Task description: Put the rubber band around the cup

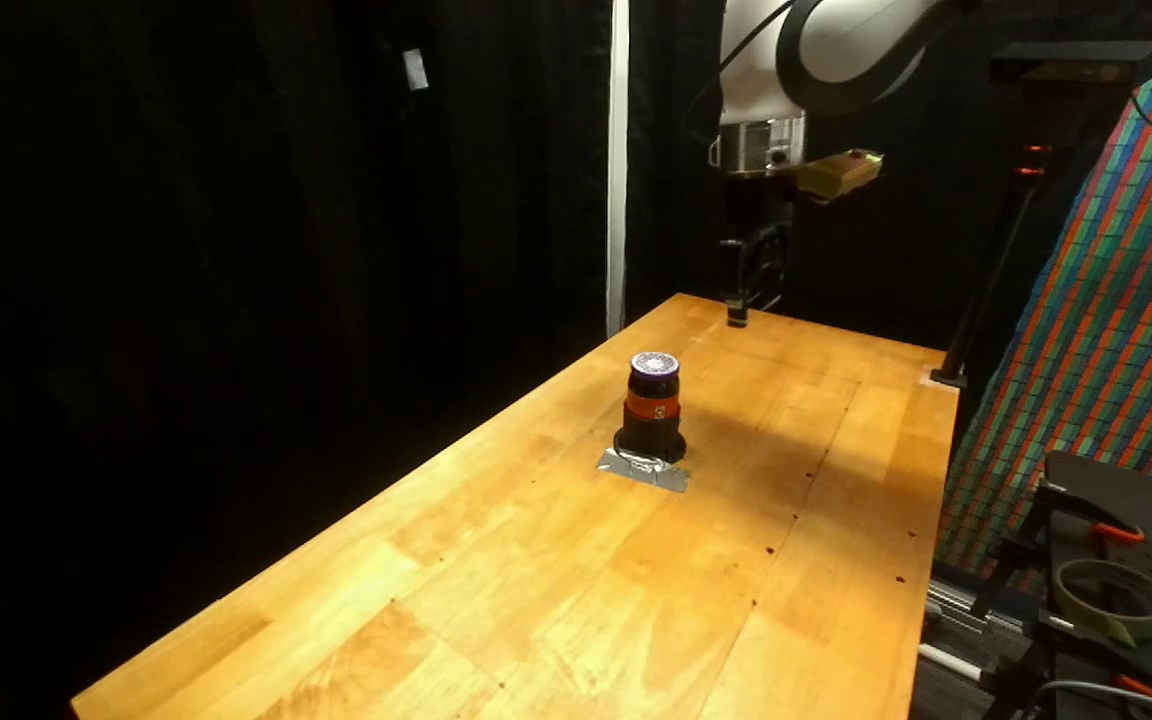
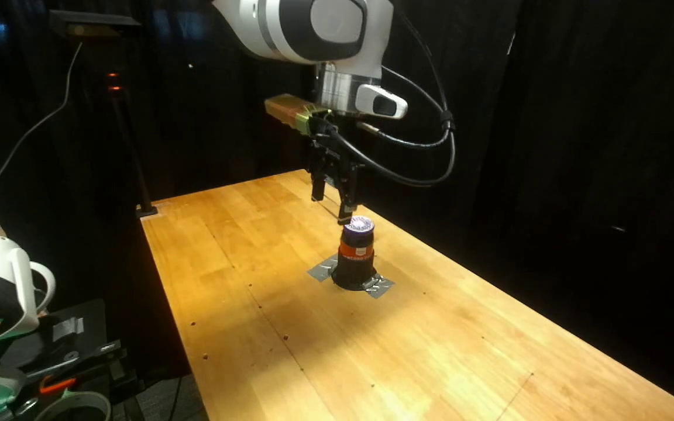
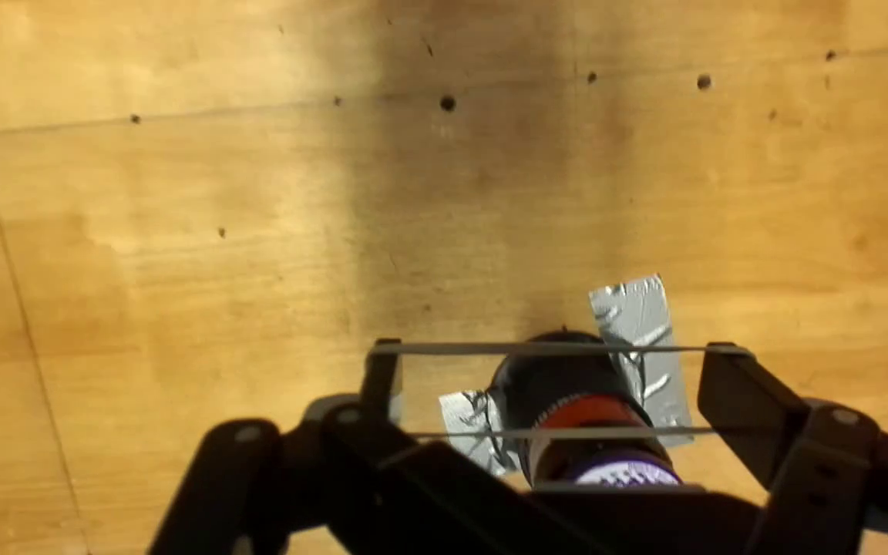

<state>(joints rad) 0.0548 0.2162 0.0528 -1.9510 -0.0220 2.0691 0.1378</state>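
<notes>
The cup stands upright on the table, with an orange band, a dark upper part and a purple-white top. It also shows in an exterior view and in the wrist view, where its near part is hidden by the gripper. A thin grey rubber band is stretched around the two fingers in two strands. My gripper is open, fingers pointing down. In one exterior view the gripper is beyond the cup, with fingertips apart from the table. In the wrist view both strands cross in front of the cup.
Silver tape holds the cup's wide black base to the wooden table. A camera post stands at a far table corner. A dark side cart with a tape roll is beside the table.
</notes>
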